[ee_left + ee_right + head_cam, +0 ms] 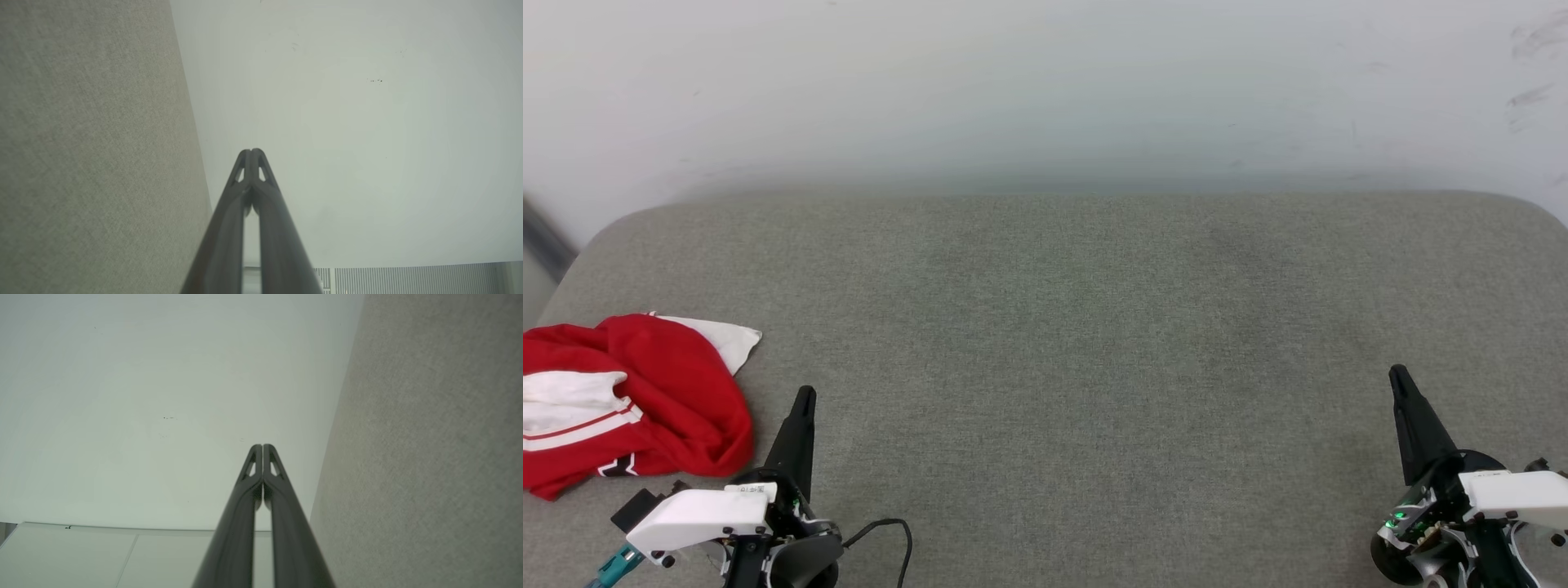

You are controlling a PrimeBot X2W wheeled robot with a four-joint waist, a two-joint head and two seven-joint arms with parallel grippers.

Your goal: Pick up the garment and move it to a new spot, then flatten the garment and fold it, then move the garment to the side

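At the cushion's (1045,327) edge, left gripper (805,394) and right gripper (1397,376) each closed empty, I feared nudging the garment (645,400) overboard

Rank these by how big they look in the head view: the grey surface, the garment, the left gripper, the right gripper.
1. grey surface, spanning most of the frame.
2. garment, bunched at the left edge and partly cut off.
3. left gripper and right gripper: these look about alike, so I won't rank one above the other.
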